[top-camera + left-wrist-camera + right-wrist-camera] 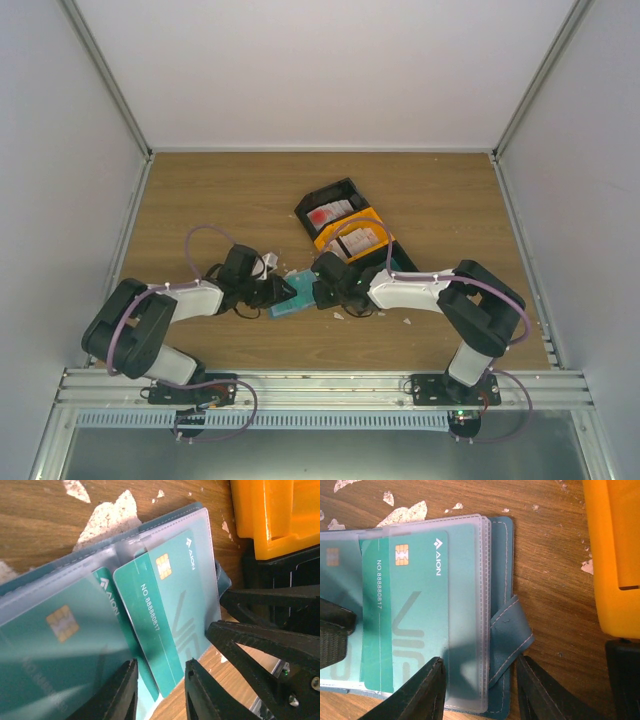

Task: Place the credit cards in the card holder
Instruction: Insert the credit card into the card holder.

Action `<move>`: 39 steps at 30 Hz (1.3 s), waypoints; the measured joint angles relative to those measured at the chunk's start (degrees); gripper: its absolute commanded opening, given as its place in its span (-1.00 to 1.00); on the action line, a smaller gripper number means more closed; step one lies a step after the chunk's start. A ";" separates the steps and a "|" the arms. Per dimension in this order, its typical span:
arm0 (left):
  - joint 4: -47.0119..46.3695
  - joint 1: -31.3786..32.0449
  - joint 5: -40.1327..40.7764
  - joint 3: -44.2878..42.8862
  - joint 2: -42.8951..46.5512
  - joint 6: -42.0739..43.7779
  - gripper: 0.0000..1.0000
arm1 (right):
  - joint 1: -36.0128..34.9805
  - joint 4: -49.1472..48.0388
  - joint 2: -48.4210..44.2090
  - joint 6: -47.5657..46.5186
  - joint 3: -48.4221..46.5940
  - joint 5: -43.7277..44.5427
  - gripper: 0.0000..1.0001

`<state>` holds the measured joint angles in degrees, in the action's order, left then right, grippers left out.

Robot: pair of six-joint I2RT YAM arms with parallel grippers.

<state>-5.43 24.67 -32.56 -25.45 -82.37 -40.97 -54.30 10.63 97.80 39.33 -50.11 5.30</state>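
Observation:
The card holder [293,297] lies open on the wood between both arms, its clear pockets up [502,555] [206,540]. A teal credit card [155,615] [405,605] sits partway in a pocket, its near end sticking out. My left gripper [159,672] [277,292] is open, its jaws standing either side of that card's free end without pinching it. Two more teal cards [55,645] rest under the plastic. My right gripper [481,680] [318,290] is open, straddling the holder's right edge and its folded strap [512,630]. Its fingers [260,640] show beside the holder.
An orange tray [378,225] [275,515] [615,555] holds whitish cards with a black stripe, and a black tray [322,195] behind it holds a white card with a red spot [360,240] [328,212]. Torn white scraps [107,517] [405,512] dot the wood near the holder. White walls enclose the table.

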 measured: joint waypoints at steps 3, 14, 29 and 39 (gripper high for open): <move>-0.76 0.00 -0.52 -0.76 -2.19 0.50 -0.67 | 0.00 0.00 0.00 -0.02 0.00 -0.04 -0.21; -2.47 1.11 -0.98 -2.99 -6.67 1.07 -0.77 | 0.31 -0.26 0.00 -0.52 0.00 -0.98 -0.17; -0.11 2.56 -0.61 -4.68 -6.08 2.23 -0.55 | 1.22 0.02 -5.05 0.57 0.74 2.01 -0.07; 6.91 2.69 5.55 -4.48 2.80 2.93 -0.44 | 1.29 3.74 -1.29 3.17 -1.75 6.16 -0.33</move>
<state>1.48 27.35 -27.00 -29.93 -79.57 -38.04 -53.01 14.37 96.51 42.50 -51.86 11.46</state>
